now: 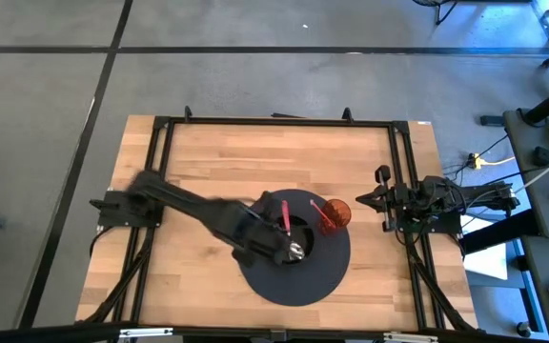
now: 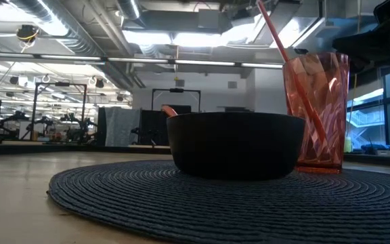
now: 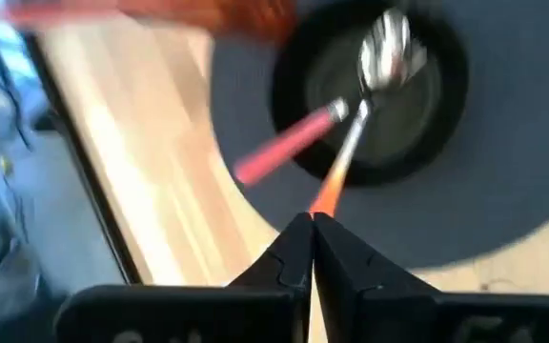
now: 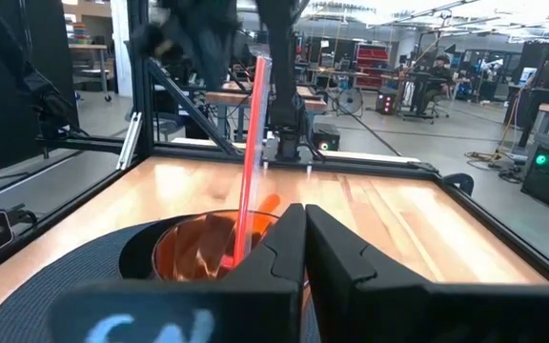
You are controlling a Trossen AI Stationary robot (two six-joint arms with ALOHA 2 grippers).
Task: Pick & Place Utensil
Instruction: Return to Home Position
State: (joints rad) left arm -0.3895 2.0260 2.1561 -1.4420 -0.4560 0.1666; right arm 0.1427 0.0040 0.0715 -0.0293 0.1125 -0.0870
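the spoon (image 3: 356, 124) lies in the dark bowl (image 3: 451, 95), its orange handle end poking over the rim beside a pink-handled utensil (image 3: 284, 152) (probably the fork). the left hand (image 3: 311, 224) hovers above, fingers pressed together, holding nothing. the right hand (image 4: 303, 217), likewise closed and empty, waits at the worktop's (image 1: 208, 162) right side. the spoon looks light, stiff and slick at its head, so grip the handle.

At table height the wall of the bowl (image 2: 235, 146) hides its contents; only an orange handle tip (image 2: 168, 110) clears the rim. The pink stick (image 2: 275, 34) in the cup (image 2: 320, 115) runs off the top edge. From above, the blurred left arm (image 1: 208, 214) covers part of the bowl. The right fingers (image 4: 274, 257) hide the cup's base.
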